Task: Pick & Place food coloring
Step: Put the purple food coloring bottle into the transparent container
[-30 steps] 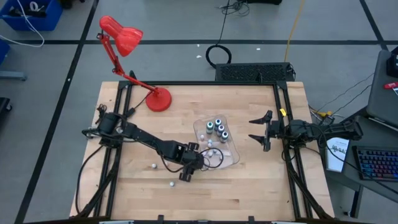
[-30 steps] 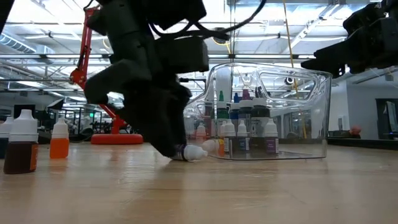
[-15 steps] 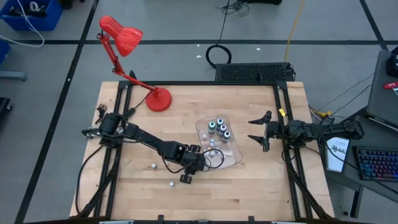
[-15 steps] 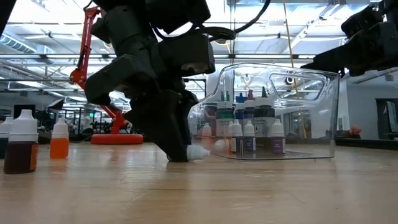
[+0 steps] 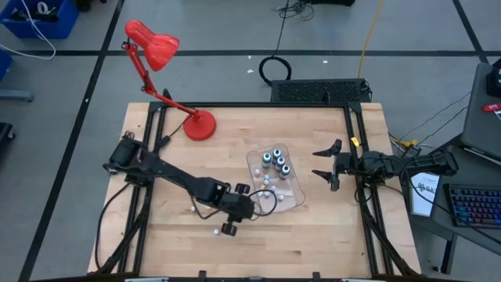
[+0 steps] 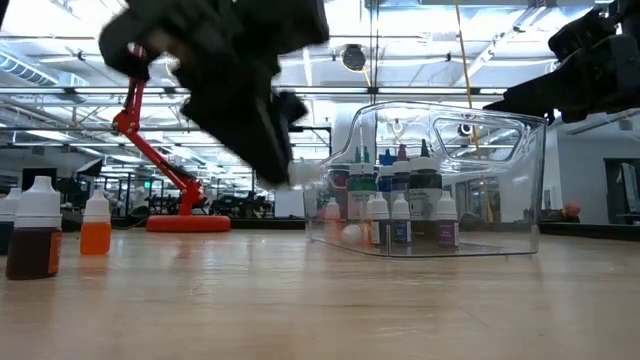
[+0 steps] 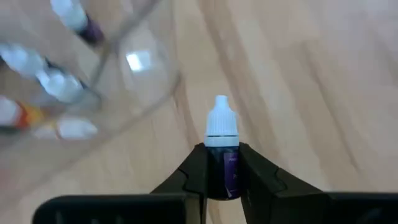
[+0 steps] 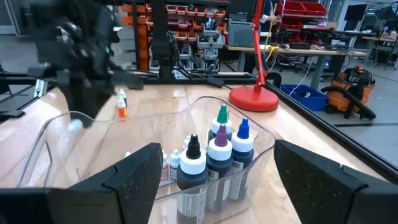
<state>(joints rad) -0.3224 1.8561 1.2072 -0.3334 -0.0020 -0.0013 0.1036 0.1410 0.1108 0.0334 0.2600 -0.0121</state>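
The left tool (image 7: 222,177) pinches one small white-capped bottle (image 7: 221,134) above the surface (image 5: 329,235), beside the clear tray (image 5: 293,196) with four larger bottles (image 5: 275,161). The right tool (image 5: 322,166) gapes empty, well apart.

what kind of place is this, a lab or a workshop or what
Most likely an industrial robotics lab or workshop: shelving with red parts bins stands behind the wooden table, an orange shop vacuum sits on the floor, and open ceiling trusses run overhead.

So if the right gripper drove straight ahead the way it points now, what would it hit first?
Most likely the near wall of the clear tray holding the upright bottles. The right gripper is open, level with it and facing it, held well clear of the table.
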